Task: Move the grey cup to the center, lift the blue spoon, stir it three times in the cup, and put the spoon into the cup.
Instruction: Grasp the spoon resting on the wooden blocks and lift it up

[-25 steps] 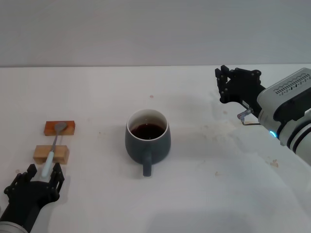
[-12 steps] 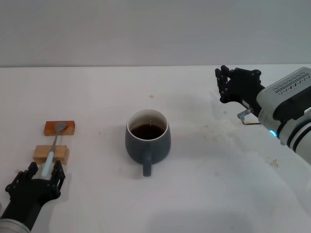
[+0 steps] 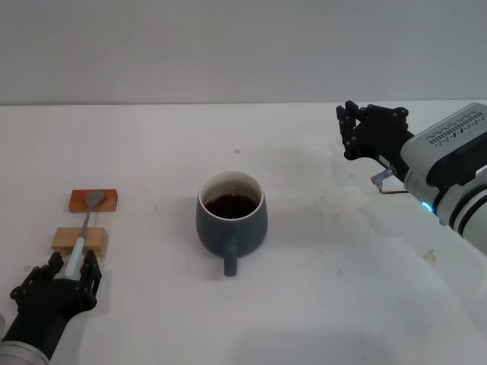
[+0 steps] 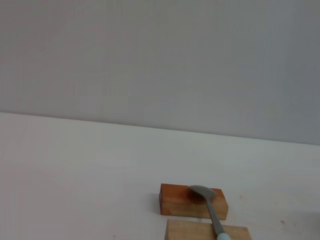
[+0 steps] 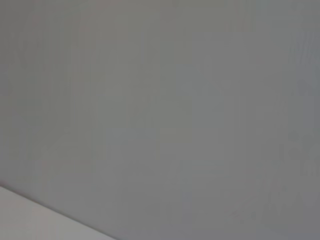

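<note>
From the head view, the grey cup [image 3: 231,216] stands near the middle of the bench [image 3: 319,289], handle turned toward the robot, with dark liquid inside. The blue spoon [image 3: 83,233] lies well to the cup's left, bridging an orange-brown block [image 3: 93,201] under its bowl and a tan block [image 3: 80,242] under its handle. Its long axis runs away from the robot, handle end nearest. The left hand [image 3: 59,283] sits just at that handle end, fingers spread either side of the tip and not visibly clamped on it; this arm is clearly the nearer one. The right hand [image 3: 358,129] hangs raised at the far right, holding nothing; I cannot tell how far its fingers are parted.

The left wrist view looks along the spoon [image 4: 210,207], its bowl resting on the orange-brown block [image 4: 192,201], with the tan block [image 4: 205,231] nearer.

The right wrist view shows blank wall and a corner of the bench.
</note>
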You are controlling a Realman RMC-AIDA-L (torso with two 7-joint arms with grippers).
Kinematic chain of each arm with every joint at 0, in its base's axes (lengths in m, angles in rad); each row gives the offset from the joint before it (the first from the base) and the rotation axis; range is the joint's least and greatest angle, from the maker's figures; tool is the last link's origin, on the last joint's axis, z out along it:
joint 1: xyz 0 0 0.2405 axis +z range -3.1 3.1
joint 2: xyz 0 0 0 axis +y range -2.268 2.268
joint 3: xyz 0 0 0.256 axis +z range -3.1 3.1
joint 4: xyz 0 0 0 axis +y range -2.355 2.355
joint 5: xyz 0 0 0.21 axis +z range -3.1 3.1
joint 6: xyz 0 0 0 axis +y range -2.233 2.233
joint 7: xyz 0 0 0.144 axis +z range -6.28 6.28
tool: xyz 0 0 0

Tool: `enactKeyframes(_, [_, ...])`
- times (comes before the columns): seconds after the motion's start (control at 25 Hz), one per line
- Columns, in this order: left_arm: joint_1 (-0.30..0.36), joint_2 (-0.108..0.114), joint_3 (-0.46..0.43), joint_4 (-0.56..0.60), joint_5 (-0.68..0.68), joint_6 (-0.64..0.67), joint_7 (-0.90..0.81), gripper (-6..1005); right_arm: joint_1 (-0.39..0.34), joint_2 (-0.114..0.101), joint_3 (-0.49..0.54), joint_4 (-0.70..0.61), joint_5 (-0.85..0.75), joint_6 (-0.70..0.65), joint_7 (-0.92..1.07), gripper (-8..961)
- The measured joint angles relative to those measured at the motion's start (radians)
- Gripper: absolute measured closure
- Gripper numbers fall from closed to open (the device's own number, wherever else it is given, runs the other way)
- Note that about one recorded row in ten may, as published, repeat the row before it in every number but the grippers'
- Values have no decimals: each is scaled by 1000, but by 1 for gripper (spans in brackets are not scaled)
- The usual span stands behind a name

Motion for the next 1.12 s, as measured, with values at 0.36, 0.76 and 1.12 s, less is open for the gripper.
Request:
enactKeyframes(0.36, [-1,-2,1,1,-5,0,3,542,1,-1,10,3,-31,15,0,840])
enactKeyframes(0.76, [-10,0,1,15,-11,2,3,569,1,-1,10,5,-32,15,0,841])
enactKeyframes(1.12, [-15,2,1,17,-11,10,5,644,1,2,10,11,-32,21,0,841])
